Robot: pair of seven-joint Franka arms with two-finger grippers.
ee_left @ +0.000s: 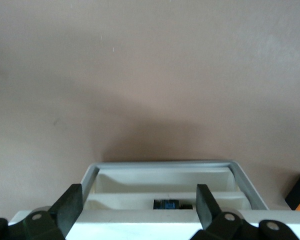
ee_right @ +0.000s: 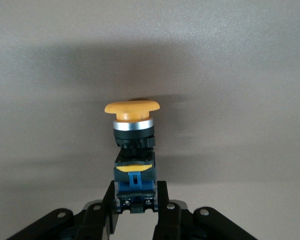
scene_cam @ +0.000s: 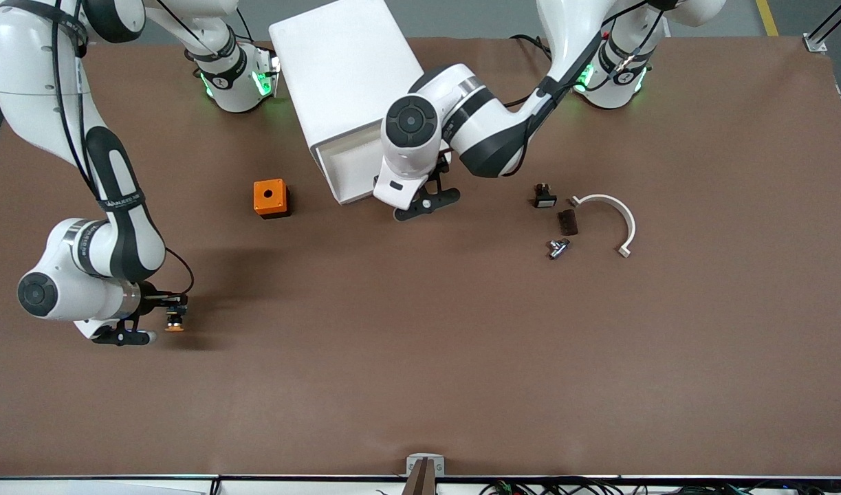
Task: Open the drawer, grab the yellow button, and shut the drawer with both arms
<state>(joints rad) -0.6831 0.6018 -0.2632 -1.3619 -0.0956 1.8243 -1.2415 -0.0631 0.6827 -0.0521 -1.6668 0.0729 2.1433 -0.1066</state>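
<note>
The brown table (scene_cam: 420, 357) is spanned by 2 white Franka arms, bases at the edge farthest from the front cam. A white box cabinet (scene_cam: 344, 75) stands between the bases, front face turned toward the front cam. Its topmost drawer (ee_left: 165, 176) is seen pulled out in the left wrist view, w/ a small blue-and-black part inside near the cabinet face.

The left arm (scene_cam: 489, 130) is bent down in front of the cabinet; the left gripper (scene_cam: 427, 204) is placed at the drawer's front, fingers (ee_left: 70, 206) spread wide, nothing held. The right arm (scene_cam: 111, 227) is reached out toward its own end of the table. The right gripper (scene_cam: 164, 307) is clamped on the button (ee_right: 133, 150) by its blue-and-black base, orange-yellow cap pointing away from the gripper, over bare table well apart from the cabinet.

An orange cube (scene_cam: 271, 198) w/ 1 round hole sits near the cabinet, toward the right arm's end. Toward the left arm's end are found a white curved bracket (scene_cam: 623, 218), a small black-and-white switch piece (scene_cam: 544, 196), a dark flat piece (scene_cam: 567, 222) and a small metal fitting (scene_cam: 558, 247), all close together.
</note>
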